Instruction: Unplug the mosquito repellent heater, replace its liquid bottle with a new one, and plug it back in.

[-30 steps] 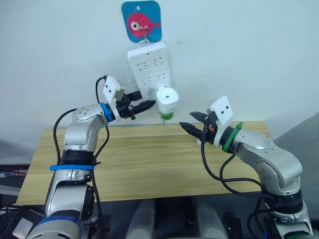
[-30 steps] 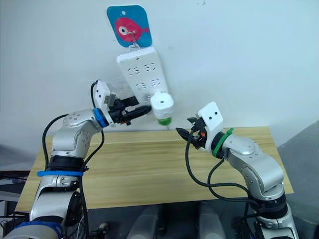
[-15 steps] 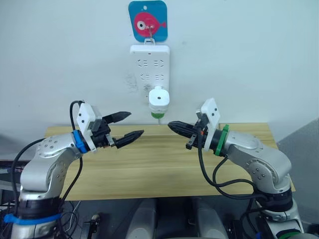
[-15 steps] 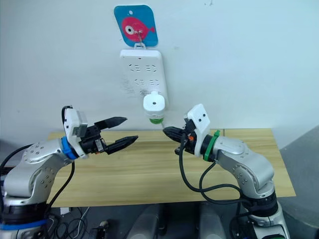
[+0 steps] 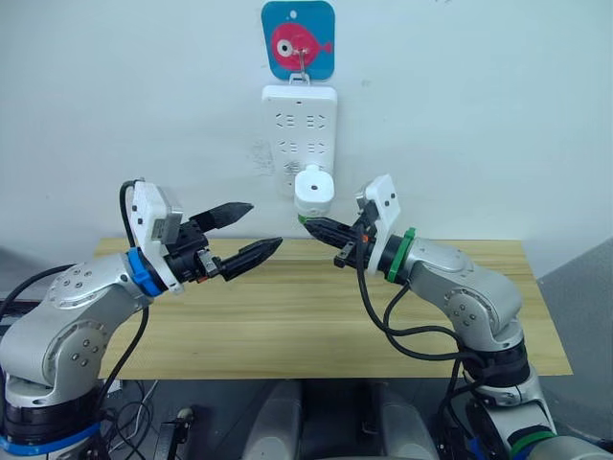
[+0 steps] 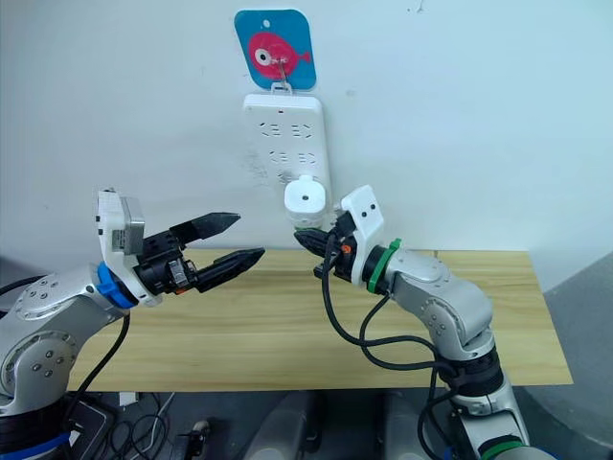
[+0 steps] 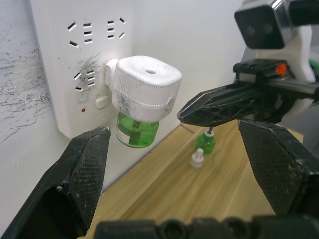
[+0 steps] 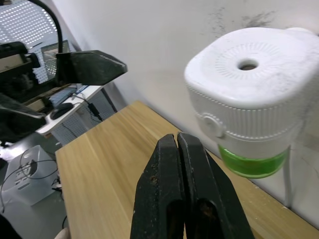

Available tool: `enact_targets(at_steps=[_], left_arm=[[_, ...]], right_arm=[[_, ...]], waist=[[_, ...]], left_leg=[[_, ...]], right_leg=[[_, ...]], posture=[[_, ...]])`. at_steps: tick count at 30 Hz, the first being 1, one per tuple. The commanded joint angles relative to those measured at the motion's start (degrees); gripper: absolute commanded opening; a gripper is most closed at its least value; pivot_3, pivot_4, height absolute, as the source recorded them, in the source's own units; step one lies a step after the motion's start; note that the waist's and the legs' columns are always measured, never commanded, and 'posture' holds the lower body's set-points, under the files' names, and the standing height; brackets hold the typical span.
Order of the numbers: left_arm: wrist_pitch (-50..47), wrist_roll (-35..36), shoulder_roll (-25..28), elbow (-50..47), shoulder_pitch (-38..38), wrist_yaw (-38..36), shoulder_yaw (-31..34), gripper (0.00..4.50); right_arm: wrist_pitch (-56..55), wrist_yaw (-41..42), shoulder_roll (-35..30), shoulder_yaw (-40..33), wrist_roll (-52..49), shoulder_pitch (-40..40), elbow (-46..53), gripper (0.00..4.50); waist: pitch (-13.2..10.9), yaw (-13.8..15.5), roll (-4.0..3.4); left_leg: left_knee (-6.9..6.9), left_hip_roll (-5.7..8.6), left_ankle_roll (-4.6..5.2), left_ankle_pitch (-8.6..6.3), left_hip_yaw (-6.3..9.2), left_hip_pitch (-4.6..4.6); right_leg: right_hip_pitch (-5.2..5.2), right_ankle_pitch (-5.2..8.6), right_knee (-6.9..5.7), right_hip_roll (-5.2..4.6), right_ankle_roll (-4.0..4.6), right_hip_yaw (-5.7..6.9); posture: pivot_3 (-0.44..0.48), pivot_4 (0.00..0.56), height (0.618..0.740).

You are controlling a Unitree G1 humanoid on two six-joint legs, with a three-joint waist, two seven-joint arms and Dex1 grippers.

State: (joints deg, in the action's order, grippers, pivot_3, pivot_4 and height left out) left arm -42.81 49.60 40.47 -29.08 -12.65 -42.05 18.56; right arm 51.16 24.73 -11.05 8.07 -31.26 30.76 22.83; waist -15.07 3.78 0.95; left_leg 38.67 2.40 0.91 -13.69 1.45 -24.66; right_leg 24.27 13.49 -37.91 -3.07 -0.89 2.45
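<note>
White wall backs the scene, with a power strip (image 5: 300,139) hung under a fish-print hook plate (image 5: 298,39) and a wooden counter (image 5: 316,316) below. The mosquito repellent heater (image 5: 313,189) is plugged into the strip's lower end, its liquid bottle (image 7: 136,131) hanging beneath, long axis vertical.

The right end effector (image 5: 316,230), fingers pressed together, sits just beside the heater at about its 6 o'clock and is the nearer arm. The left end effector (image 5: 242,233), fingers spread apart, lies well off at the heater's 8 o'clock.

Open air surrounds the heater for a pull straight off the wall.

A small green bottle (image 7: 205,143), probably the new one, stands on the counter beside a white cap (image 7: 197,159).
</note>
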Motion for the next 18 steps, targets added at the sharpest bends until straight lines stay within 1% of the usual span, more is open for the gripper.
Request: enact_targets(at_steps=[1, 11, 18], left_arm=[[-0.58, 2.36, 1.54, -1.07, -0.96, 0.15, 1.70, 4.50], [-1.05, 3.60, 2.56, 0.61, -2.21, 0.09, 0.85, 4.50], [-0.88, 3.16, 2.52, 0.97, -2.71, -0.09, 0.10, 4.50]], right_arm=[[-1.92, -0.47, 0.36, -0.82, 0.27, 1.01, 1.02, 0.07], [-1.98, -2.30, 1.84, -2.81, -0.11, 0.88, 0.57, 0.07], [-1.32, -4.43, 3.08, -4.47, -0.53, 1.08, -0.18, 0.07]], waist=[[0.00, 0.02, 0.00], [0.00, 0.03, 0.00], [0.00, -0.02, 0.00]], left_leg=[[0.00, 0.00, -0.01, 0.01, 0.00, 0.00], [-0.04, 0.00, -0.04, 0.02, 0.00, 0.00], [-0.04, 0.00, -0.04, 0.02, 0.00, 0.00]], right_leg=[[0.00, 0.00, 0.00, 0.01, 0.00, 0.00], [0.02, 0.00, 0.00, 0.01, 0.00, 0.00], [0.02, 0.00, -0.01, 0.01, 0.01, -0.01]], posture=[[0.236, 0.217, 0.740], [0.212, 0.220, 0.740], [0.206, 0.220, 0.740]])
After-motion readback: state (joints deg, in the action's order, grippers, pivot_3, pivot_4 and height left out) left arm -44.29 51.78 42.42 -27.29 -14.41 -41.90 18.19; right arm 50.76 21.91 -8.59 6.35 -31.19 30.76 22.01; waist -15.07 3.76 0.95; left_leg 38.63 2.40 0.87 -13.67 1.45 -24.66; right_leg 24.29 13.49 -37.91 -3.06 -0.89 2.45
